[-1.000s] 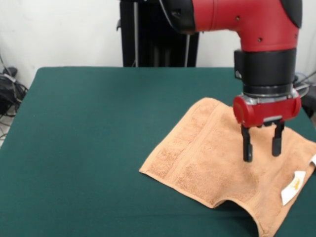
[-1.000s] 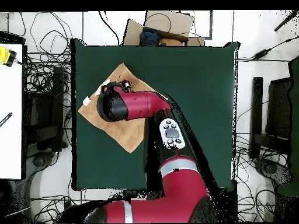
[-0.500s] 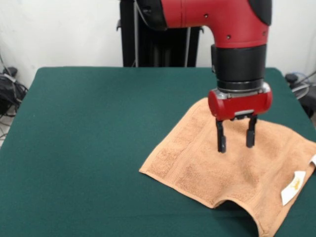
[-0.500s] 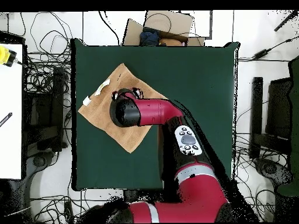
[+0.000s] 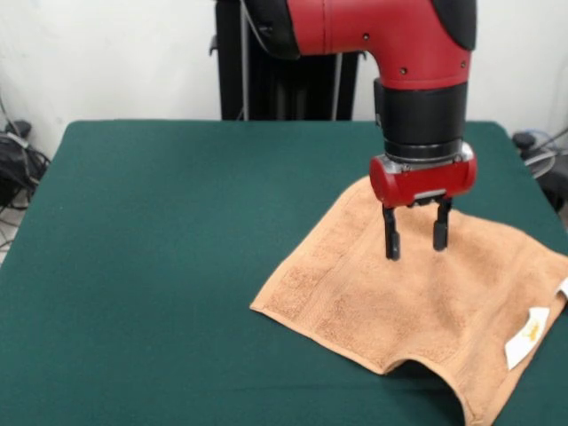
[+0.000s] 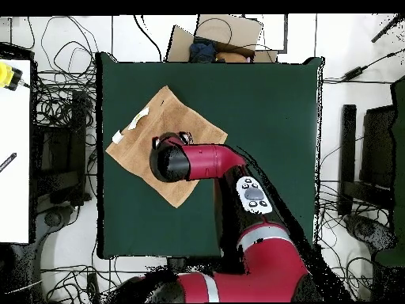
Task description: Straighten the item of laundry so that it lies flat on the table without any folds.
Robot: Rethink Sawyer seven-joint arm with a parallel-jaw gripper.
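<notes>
Front view: orange-tan towel point(image 5: 417, 302) is lying spread on the green table point(image 5: 160, 266) toward its right side (near edge buckling upward, white tag point(image 5: 526, 335) showing); gripper point(image 5: 414, 240) is hovering above, fingers parted, empty.

One towel point(image 5: 417, 306) lies on one table point(image 5: 160, 266), with two white tags point(image 5: 526, 335) showing at its edge. One arm point(image 5: 390, 44) carries one gripper point(image 5: 414, 240).
</notes>
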